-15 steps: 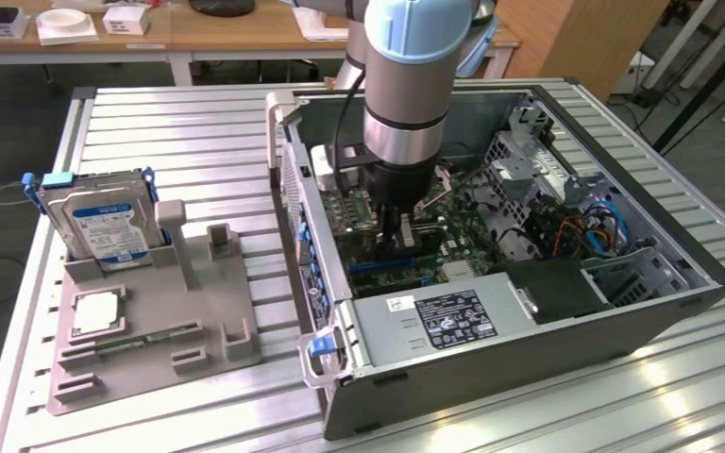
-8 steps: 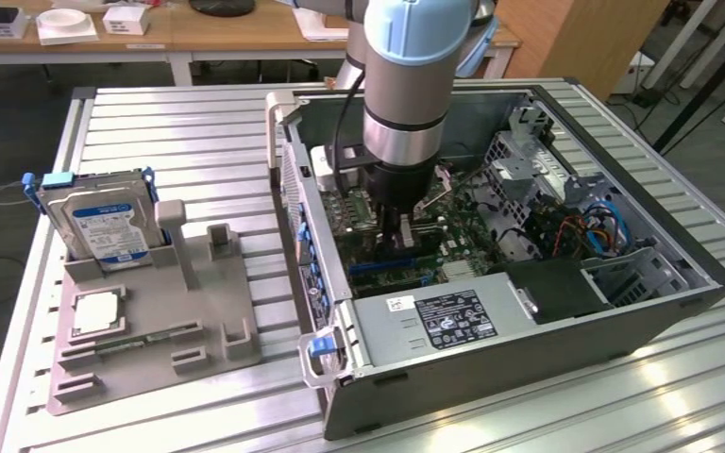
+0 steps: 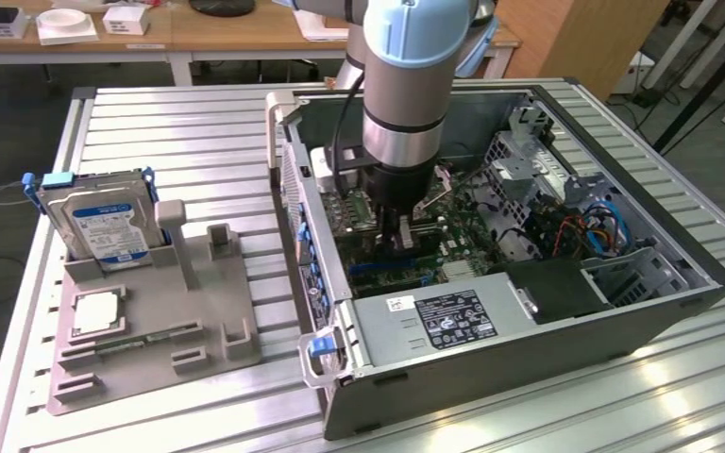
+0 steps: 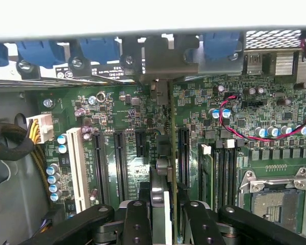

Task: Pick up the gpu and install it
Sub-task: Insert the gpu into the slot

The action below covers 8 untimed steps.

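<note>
I see the gripper [image 4: 162, 217] down inside the open computer case [image 3: 527, 368], its jaws narrowed onto the gpu [image 4: 162, 168]. The card stands edge-on over the motherboard's [image 4: 204, 97] black slots, reaching toward the case's rear edge. The power supply [image 3: 463, 326] label and hard drive [image 3: 101, 222] sticker are too small to read.
</note>
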Available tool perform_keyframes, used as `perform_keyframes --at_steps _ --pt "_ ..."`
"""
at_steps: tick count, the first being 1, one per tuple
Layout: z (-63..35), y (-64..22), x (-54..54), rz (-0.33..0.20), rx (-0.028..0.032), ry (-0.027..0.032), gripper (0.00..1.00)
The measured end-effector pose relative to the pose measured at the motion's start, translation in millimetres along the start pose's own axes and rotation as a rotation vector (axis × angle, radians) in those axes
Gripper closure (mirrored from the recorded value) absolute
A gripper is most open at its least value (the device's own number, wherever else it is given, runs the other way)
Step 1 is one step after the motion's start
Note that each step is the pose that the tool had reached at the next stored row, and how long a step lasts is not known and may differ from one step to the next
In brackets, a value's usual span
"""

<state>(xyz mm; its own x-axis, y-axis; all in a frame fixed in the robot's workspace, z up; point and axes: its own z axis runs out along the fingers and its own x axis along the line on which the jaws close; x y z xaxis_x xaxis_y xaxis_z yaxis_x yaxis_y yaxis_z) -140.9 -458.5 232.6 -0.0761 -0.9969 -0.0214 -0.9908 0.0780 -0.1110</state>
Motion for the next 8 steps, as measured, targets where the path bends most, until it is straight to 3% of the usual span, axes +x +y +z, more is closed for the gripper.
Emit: perform_keyframes --at_steps 8 --pt "1.6 0.4 0.0 0.0 -0.0007 0.0001 0.71"
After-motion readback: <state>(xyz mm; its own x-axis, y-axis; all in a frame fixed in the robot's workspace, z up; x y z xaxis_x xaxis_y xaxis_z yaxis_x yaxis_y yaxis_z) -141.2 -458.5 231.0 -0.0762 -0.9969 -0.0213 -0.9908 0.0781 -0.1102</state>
